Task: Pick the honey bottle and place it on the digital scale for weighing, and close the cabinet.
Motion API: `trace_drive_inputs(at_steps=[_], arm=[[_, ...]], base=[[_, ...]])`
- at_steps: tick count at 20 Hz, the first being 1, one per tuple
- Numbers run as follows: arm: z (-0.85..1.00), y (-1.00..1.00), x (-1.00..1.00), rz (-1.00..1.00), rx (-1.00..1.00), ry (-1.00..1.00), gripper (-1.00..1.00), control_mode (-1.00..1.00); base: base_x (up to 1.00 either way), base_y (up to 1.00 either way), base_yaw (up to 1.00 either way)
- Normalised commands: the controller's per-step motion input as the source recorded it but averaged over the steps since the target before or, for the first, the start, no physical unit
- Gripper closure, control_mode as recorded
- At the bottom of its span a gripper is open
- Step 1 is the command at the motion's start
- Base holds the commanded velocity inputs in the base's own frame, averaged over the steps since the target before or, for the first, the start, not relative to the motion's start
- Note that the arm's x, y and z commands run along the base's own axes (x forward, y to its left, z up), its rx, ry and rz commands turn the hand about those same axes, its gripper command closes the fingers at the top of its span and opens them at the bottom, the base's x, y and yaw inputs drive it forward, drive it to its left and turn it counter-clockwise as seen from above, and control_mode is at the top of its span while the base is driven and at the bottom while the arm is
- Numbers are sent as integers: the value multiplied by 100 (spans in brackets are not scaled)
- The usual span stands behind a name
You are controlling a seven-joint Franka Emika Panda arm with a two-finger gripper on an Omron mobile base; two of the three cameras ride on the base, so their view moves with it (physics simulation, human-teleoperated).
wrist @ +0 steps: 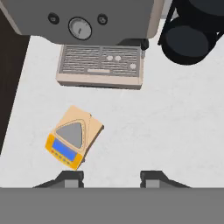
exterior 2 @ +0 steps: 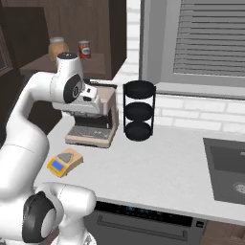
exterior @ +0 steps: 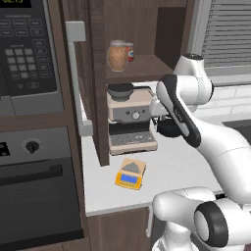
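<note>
The honey bottle [exterior: 116, 56] [exterior 2: 57, 48], a rounded amber jar with a pale lid, stands on the lower shelf of the open cabinet [exterior: 142, 29] [exterior 2: 91, 19]. The cabinet door [exterior: 93, 73] stands open toward me, its grey bar handle on the left. The yellow-orange digital scale [exterior: 131, 173] [exterior 2: 64, 161] [wrist: 73, 136] lies on the white counter in front of the espresso machine. My gripper [wrist: 109, 177] hangs above the counter, to the right of the scale, pointing down. Its fingers are apart, open, with nothing between them.
A red can [exterior: 129, 51] [exterior 2: 84, 49] stands beside the honey bottle. The beige espresso machine [exterior: 130, 120] [wrist: 100, 43] sits under the cabinet, a black tiered rack [exterior 2: 139, 111] [wrist: 188, 30] to its right. The microwave and oven column [exterior: 24, 73] stands left, a sink [exterior 2: 227, 172] far right.
</note>
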Motion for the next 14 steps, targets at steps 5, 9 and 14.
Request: trace_drive_inputs(at_steps=[5,9,14], arm=[[0,5,-40,3,0,-4,-100,-100],[2,7,-65,6,0,-19,-100,-100],[18,2,-43,8,0,-35,-100,-100]], base=[[0,0,0],[0,0,0],[0,0,0]])
